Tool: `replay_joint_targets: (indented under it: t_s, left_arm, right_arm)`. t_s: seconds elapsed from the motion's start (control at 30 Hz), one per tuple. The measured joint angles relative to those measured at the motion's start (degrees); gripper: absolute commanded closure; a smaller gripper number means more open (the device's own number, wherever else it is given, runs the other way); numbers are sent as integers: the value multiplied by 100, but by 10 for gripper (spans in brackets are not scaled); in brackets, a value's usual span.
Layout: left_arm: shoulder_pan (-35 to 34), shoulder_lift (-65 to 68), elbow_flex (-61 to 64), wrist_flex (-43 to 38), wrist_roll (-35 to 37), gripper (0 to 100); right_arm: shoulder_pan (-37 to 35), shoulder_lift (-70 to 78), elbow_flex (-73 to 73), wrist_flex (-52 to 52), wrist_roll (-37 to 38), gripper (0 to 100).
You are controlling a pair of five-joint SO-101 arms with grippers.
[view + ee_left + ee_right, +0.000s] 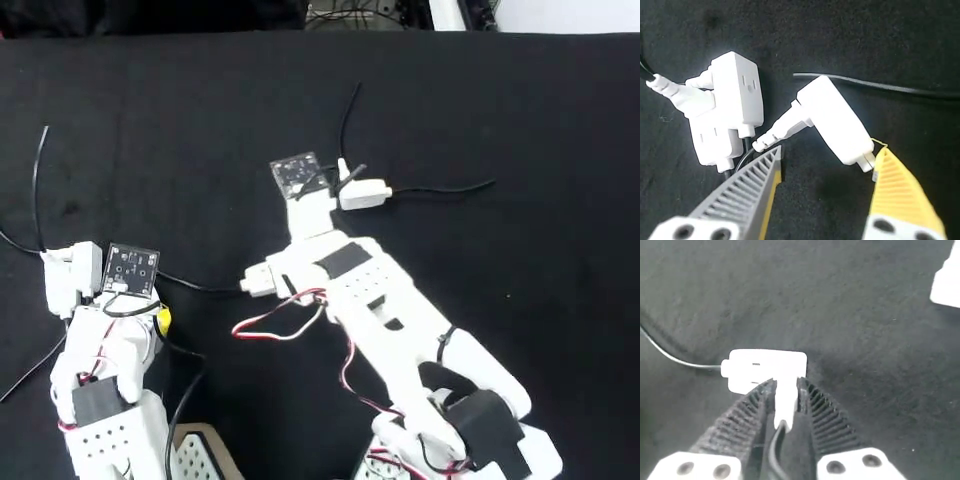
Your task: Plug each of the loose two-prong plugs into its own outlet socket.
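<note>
In the left wrist view a white outlet socket with a white plug point(832, 120) seated in its side lies on the black cloth between the spread fingers of my left gripper point(827, 150), its cord end by the yellow finger point(895, 190). Beside it sit white outlet blocks point(737, 92), one with a corded white plug point(690, 95) seated in its side. My right gripper point(786, 385) is shut on another white plug point(785, 402), which is pressed against a white outlet socket point(765, 369) with two slots showing. From above, that socket point(365, 192) is mid-table and the outlet blocks point(70, 272) are at the left.
Thin black cords point(440, 188) trail over the black cloth point(500, 120) from the sockets, and one point(880, 86) runs behind the socket between my left gripper's fingers. A white thing point(947, 282) shows at the right wrist view's edge. Red and white servo wires point(280, 325) hang from the right arm.
</note>
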Motion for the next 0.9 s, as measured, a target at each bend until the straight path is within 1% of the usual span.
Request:
replay_joint_targets:
  t_s: [0.1, 0.3, 0.5, 0.7, 0.9]
  left_arm:
    - [0, 0, 0, 0, -35, 712]
    - [0, 0, 0, 0, -35, 712]
    - [0, 0, 9, 0, -35, 712]
    - [0, 0, 9, 0, -35, 712]
    - [0, 0, 9, 0, -35, 712]
  right_arm:
    - [-114, 0, -79, 158, 0, 987]
    - [-123, 149, -343, 360, 0, 987]
    - [-211, 167, -870, 1204, 0, 987]
    - [-229, 220, -976, 1284, 79, 987]
    - [-229, 870, -1248, 1169, 79, 987]
